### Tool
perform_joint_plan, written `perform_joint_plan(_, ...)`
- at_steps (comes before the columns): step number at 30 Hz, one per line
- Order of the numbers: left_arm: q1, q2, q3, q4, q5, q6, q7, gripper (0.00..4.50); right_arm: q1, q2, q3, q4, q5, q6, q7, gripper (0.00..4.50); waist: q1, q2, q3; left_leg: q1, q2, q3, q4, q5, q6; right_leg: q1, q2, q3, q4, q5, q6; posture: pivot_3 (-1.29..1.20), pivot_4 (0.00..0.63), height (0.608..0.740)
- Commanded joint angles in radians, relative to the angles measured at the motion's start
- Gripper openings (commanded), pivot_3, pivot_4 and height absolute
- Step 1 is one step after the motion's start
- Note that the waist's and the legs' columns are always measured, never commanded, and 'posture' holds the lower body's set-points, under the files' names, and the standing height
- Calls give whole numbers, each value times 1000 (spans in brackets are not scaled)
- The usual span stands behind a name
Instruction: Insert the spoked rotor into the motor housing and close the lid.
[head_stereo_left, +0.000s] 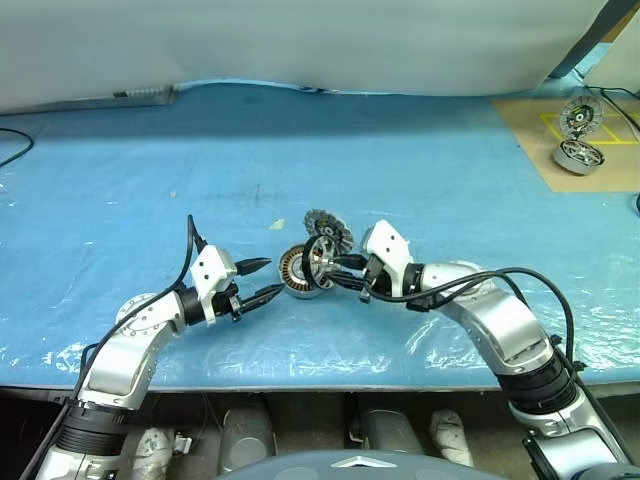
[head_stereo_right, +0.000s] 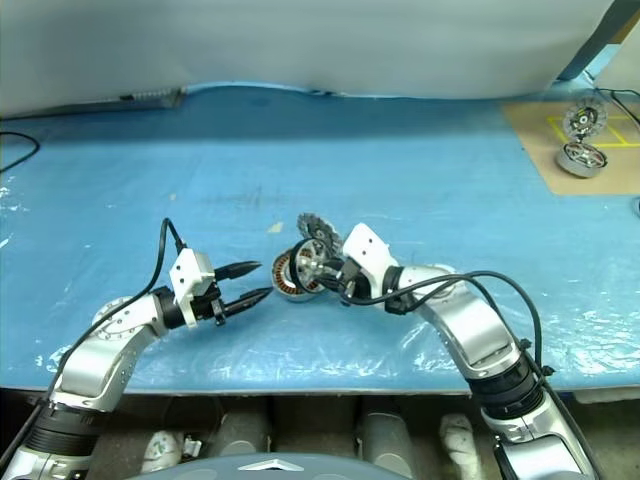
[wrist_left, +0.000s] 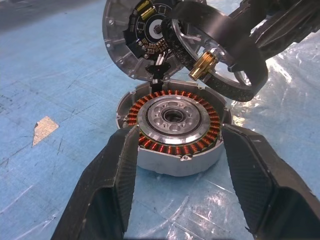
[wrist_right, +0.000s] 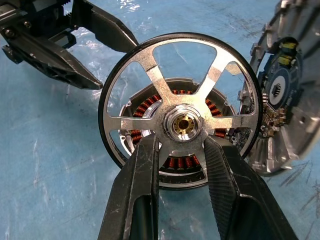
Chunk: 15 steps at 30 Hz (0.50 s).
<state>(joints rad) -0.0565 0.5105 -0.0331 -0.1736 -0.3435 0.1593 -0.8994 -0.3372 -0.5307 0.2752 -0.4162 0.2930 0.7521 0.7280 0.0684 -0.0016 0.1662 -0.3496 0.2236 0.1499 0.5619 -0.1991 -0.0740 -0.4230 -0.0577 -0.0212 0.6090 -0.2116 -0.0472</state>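
Rotor (head_stereo_left: 322, 262) is the whole story from the head cam: my right gripper (head_stereo_left: 342, 268) has it pinched and hanging just above the housing (head_stereo_left: 298, 272), which sits straight ahead of the fingers on the blue table (head_stereo_left: 120, 180). Lid (head_stereo_left: 328, 231) is propped on edge just past both. Left gripper (head_stereo_left: 262, 279) sits spread and empty on the housing's other side, near it but not touching.

Left wrist cam: housing (wrist_left: 172, 125) lies flat just beyond my open left fingertips (wrist_left: 107, 185), wider than the gap between them. Rotor (wrist_left: 220, 57) hangs tilted above its far edge, so I reckon it needs levelling before dropping in.

Right wrist cam: right fingers (wrist_right: 137, 192) squeeze the rotor's (wrist_right: 181, 105) hub from both sides, with the copper windings visible through the spokes. Hub looks roughly over centre.
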Motion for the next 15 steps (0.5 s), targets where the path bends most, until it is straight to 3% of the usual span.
perform_joint_plan(1, -5, 0, 3, -38, -11, 4, 7, 2744, -25, -31, -37, -66, 28, 17, 20, 1006, 0, 0, 0, 0, 0, 0, 0, 0, 0, 0, 0, 0, 0, 0, 0, 0, 150, 740)
perform_joint_plan(15, -1, 0, 6, -45, -13, 11, 14, 2744, -100, -33, 24, -77, 64, 69, 51, 1006, 0, 0, 0, 0, 0, 0, 0, 0, 0, 0, 0, 0, 1, 0, 0, 0, 150, 740)
